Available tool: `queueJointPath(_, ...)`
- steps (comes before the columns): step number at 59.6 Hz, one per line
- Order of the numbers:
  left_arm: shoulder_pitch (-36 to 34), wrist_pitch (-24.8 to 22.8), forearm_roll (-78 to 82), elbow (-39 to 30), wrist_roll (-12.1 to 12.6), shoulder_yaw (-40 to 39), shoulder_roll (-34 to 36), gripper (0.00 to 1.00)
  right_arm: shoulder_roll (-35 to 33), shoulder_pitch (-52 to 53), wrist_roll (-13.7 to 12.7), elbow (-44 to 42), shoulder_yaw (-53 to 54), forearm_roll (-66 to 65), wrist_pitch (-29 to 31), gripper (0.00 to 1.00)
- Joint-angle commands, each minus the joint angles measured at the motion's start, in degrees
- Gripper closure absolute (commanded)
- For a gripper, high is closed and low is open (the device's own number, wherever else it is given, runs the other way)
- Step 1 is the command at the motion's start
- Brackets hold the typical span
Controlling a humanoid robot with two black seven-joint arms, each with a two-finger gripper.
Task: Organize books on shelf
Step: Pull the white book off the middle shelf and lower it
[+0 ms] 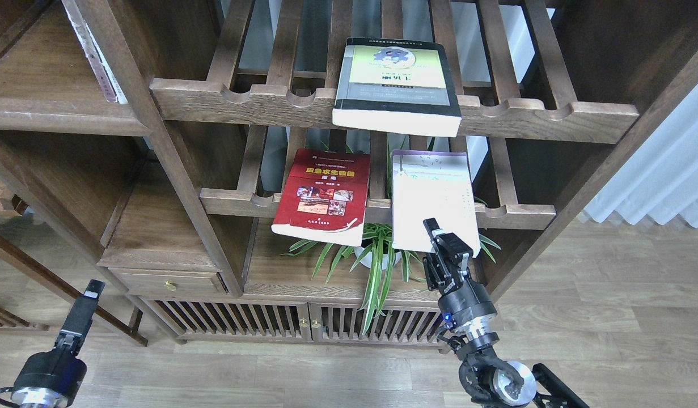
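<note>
A thick black-edged book with a yellow-green cover (397, 85) lies flat on the upper slatted rack, its front overhanging the rail. A red book with photos (321, 195) and a pale lavender-white book (434, 195) lie side by side on the lower slatted rack. My right gripper (446, 242) reaches up from below and is closed on the front edge of the lavender-white book, one finger on top of its cover. My left gripper (88, 293) hangs low at the left, far from the books and seen edge-on. A solid dark-brown shelf (48, 110) is at the upper left.
A spider plant in a white pot (377, 258) stands under the lower rack, right beside my right gripper. A thin pale book (96, 56) leans in the upper-left compartment. A drawer (167, 280) and slatted cabinet doors (303, 323) are below. A curtain (666, 164) hangs at the right.
</note>
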Motion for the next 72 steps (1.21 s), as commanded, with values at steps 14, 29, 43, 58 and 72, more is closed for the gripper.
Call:
queueJointPath(14, 0.12, 0.0, -0.12, 0.83, 1.01, 3.63, -0.67, 0.0, -0.09, -8.07, -0.03, 1.79, -6.91, 0.07, -0.02, 0.96)
queueJointPath(29, 0.74, 0.0, -0.29, 0.31, 0.92, 12.16, -1.72, 0.0, -4.74, -10.27, -0.03, 1.53, -13.68, -0.1, -0.02, 0.96)
queueJointPath(43, 0.65, 0.0, -0.29, 0.22, 0.83, 16.64, -5.85, 0.0, -7.65, -8.43, -0.29, 0.47, -19.13, -0.45, -0.02, 0.96)
queueJointPath(58, 0.39, 0.0, -0.56, -2.15, 0.3, 18.49, -7.79, 0.0, -6.86, -5.35, -3.89, -2.86, -26.07, -1.16, -0.02, 0.95)
queueJointPath(72, 0.12, 0.0, -0.64, -2.6, 0.22, 19.19, -12.01, 0.0, -6.42, -3.33, -5.56, -4.63, -30.12, -1.51, -0.02, 0.95)
